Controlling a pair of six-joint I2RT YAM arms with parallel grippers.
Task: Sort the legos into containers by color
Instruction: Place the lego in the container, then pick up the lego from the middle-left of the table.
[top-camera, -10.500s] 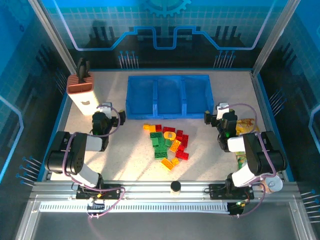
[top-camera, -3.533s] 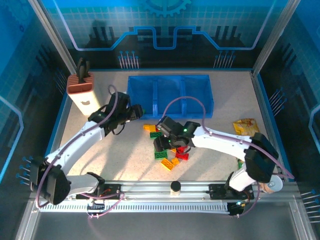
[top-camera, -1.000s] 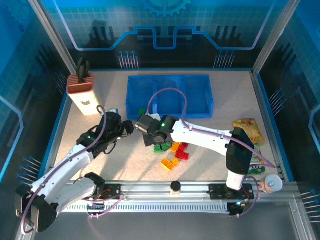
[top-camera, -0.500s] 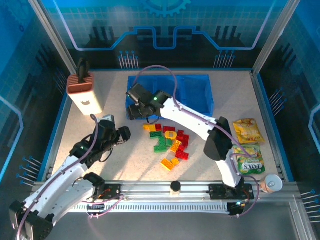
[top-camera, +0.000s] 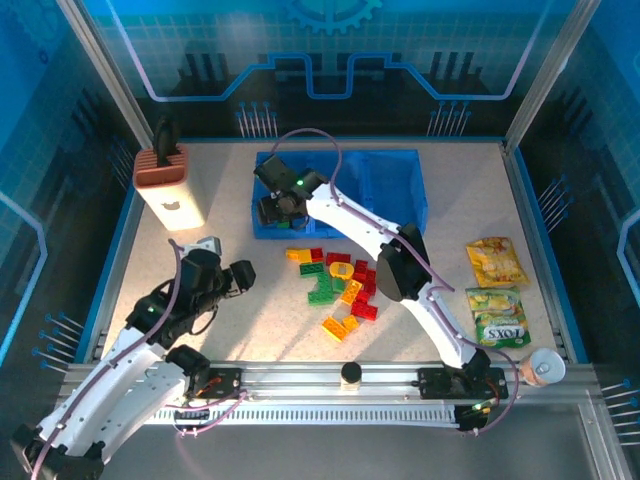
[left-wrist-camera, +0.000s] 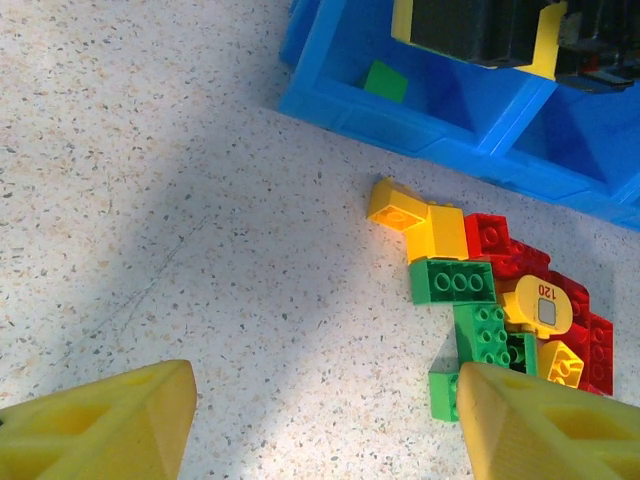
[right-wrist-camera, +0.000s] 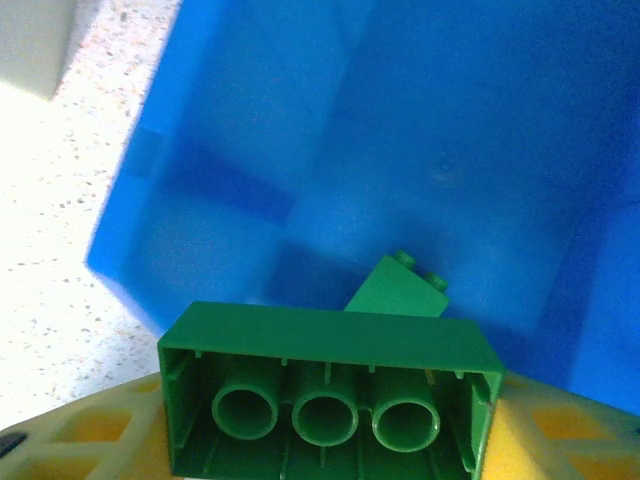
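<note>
Right tool clamps one green brick over the leftmost of three tray compartments (one loose green lego inside). Left tool: jaws apart, empty, above tabletop.

On my right wrist feed, the right gripper clamps a green lego between its yellow fingers, with the hollow underside and its three tubes facing me. Beyond it I see a blue compartment with a smaller green lego lying tilted on its floor. Speckled table shows at the left.
</note>
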